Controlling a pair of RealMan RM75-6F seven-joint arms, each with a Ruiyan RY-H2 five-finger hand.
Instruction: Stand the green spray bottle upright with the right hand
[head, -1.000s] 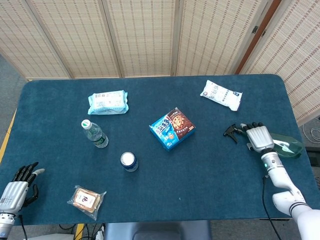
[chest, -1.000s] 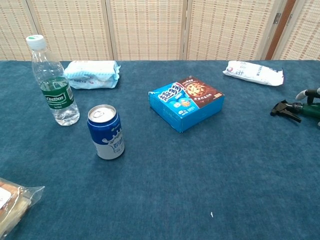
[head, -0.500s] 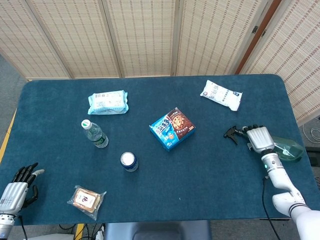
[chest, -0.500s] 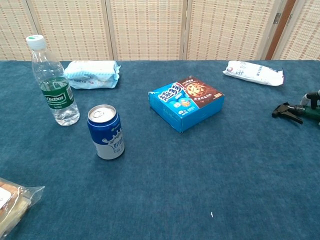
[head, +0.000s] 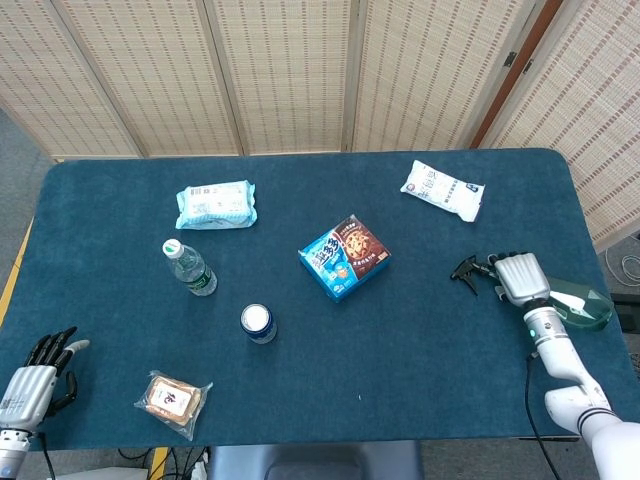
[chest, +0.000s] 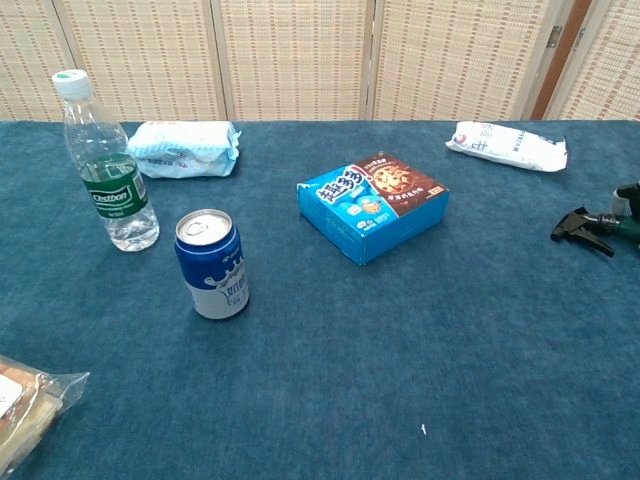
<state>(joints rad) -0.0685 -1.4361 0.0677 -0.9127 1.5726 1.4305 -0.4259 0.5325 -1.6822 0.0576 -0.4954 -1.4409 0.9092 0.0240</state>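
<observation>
The green spray bottle (head: 578, 305) lies on its side near the table's right edge, its black trigger head (head: 466, 270) pointing left. My right hand (head: 520, 277) lies over the bottle's neck with its fingers wrapped around it. The chest view shows only the black trigger head (chest: 585, 225) at the far right edge; the hand is almost wholly cut off there. My left hand (head: 30, 375) is over the near left corner of the table, fingers apart, holding nothing.
A blue cookie box (head: 343, 256) sits mid-table, a white packet (head: 442, 189) at the back right. Left of centre stand a blue can (head: 258, 323) and a water bottle (head: 189, 267). A light-blue wipes pack (head: 216, 204) lies behind them and a wrapped snack (head: 172, 400) in front.
My right hand and the spray bottle have slid a little to the right together, the trigger head moving toward the table's edge. The left hand has stayed where it was.
</observation>
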